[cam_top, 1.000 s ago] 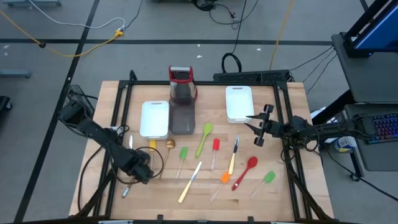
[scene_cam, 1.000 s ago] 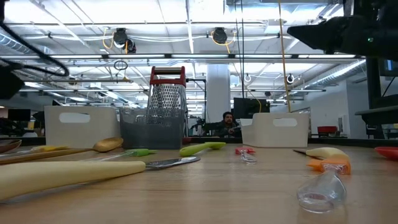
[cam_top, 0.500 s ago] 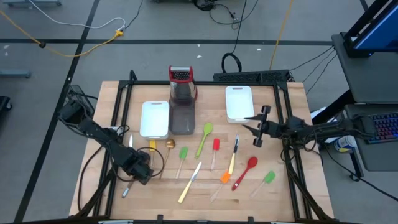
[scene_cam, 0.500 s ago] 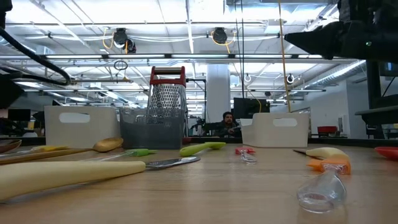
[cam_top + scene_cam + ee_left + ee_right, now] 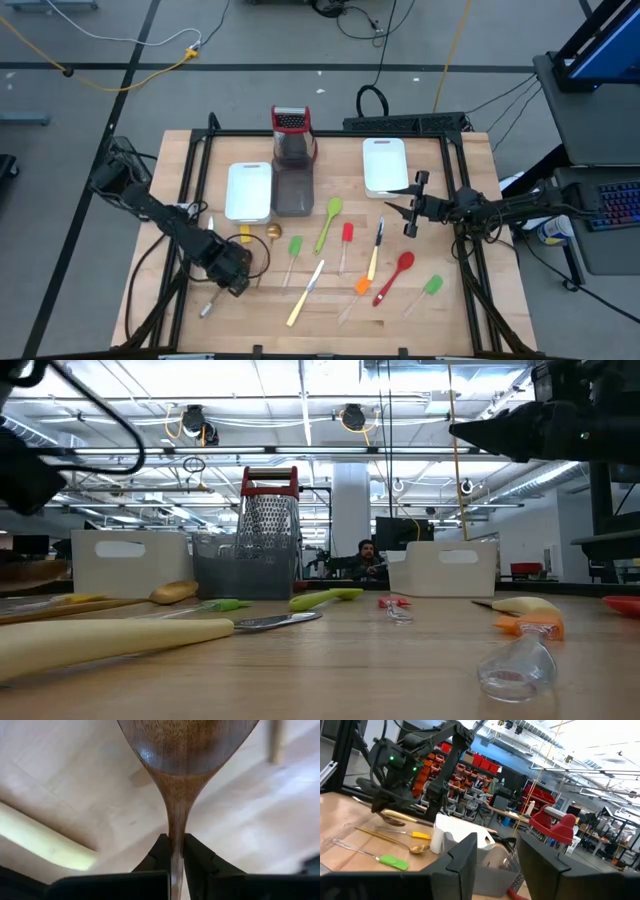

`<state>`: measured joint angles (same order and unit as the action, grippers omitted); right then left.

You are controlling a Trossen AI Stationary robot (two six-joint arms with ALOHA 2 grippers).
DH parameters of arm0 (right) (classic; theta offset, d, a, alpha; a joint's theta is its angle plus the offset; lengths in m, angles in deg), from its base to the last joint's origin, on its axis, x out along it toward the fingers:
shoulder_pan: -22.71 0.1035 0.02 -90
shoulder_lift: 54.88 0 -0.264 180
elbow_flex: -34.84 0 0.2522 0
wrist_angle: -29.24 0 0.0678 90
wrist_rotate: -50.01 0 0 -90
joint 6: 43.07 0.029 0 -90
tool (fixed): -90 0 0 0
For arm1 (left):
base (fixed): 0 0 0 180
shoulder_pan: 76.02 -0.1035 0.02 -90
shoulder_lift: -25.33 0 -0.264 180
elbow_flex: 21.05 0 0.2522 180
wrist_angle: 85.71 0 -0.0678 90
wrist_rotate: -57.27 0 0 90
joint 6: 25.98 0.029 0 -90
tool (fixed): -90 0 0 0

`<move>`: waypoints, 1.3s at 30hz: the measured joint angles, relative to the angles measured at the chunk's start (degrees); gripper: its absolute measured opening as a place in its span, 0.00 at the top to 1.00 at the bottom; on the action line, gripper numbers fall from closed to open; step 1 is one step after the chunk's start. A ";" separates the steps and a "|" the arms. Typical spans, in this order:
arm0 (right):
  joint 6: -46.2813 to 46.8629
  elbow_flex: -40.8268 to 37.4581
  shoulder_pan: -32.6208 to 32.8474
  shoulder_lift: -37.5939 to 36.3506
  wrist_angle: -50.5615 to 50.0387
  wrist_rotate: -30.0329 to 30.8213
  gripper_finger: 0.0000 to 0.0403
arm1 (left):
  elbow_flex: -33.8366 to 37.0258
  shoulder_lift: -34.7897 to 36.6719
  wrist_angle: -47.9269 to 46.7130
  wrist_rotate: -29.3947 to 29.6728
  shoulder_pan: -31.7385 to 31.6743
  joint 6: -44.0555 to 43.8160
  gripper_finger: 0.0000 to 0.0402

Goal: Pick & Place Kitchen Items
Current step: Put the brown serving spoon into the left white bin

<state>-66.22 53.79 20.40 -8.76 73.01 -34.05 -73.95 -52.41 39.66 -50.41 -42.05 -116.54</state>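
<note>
My left gripper [image 5: 235, 275] is at the table's near left, shut on a dark wooden spoon [image 5: 185, 750]. The spoon's bowl shows beyond the fingertips in the left wrist view. In the low view the bowl [image 5: 35, 572] hangs above the tabletop. My right gripper [image 5: 410, 210] hovers open beside the right white tray [image 5: 384, 165], its fingers apart [image 5: 495, 855] with nothing between them. Several kitchen items lie flat on the wood: a green spoon [image 5: 330, 222], a red spoon [image 5: 395, 277], a pale-handled knife [image 5: 305, 292], and small green, red, orange and yellow spatulas. My left gripper pinches the spoon's neck [image 5: 176, 820], just behind the bowl, between its two fingers. The fingers come from above, slanting down toward the table. The handle runs back between them and out of sight under the gripper. The bowl is lifted clear of the table.
A second white tray [image 5: 249, 190], a grey tray [image 5: 294, 190] and a red-topped grater [image 5: 291, 130] stand at the back. A golden spoon [image 5: 268, 240], a yellow spatula [image 5: 245, 233] and a knife [image 5: 210, 228] lie close to my left gripper. A black frame [image 5: 190, 180] edges the work area.
My left gripper has shifted a little toward the table's right edge and risen. The wooden spoon's bowl, which lay on the table, has come up off it. My right gripper has drifted slightly toward the table's left, still open.
</note>
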 joint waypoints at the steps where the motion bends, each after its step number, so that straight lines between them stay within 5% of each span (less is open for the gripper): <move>1: 0.00 0.03 0.00 0.35 0.52 0.00 0.68 | -0.73 0.86 -0.15 0.05 -0.36 0.18 0.97; 14: -0.03 0.16 0.00 2.91 3.44 0.00 0.68 | -12.00 6.17 -13.01 7.69 -7.58 2.64 0.96; 24: 3.36 0.22 0.00 5.70 4.92 -0.15 0.68 | -22.47 6.19 -27.45 11.72 -22.63 20.18 0.96; 39: 12.40 0.26 0.24 8.23 4.90 -0.22 0.68 | -23.21 2.69 -29.59 12.18 -51.90 56.44 0.95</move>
<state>-53.82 54.05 20.65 -0.53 77.91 -34.27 -97.15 -49.72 10.07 -38.22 -93.95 -60.10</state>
